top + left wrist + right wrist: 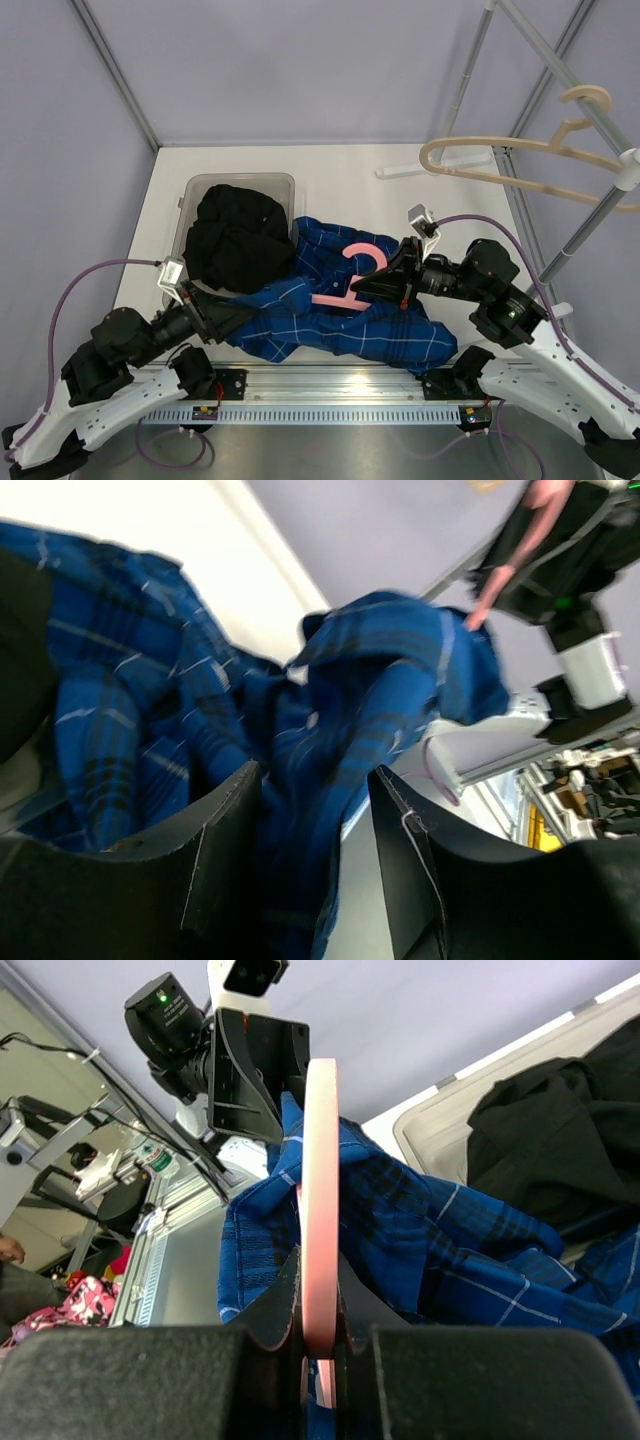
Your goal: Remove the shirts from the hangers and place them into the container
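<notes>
Top view:
- container (242,181): only the far rim and side walls show. The black shirt (238,240) covers the rest.
- pink hanger (335,298): arms partly buried in the blue shirt (340,325). The right pincer (385,282) covers its right side.
- left pincer (232,316): tips lost among blue folds.
- beige hanger (500,158): right end lost behind the rack pole (590,225).

Left wrist view:
- Picture partly smeared.
- Blue cloth fills the gap between the parted fingers (225,830). Contact with them unclear.

Right wrist view:
- Pink hanger seen edge-on, shape unreadable. Lower end hidden between the clamped fingers.
- Black shirt runs off the right edge.
</notes>
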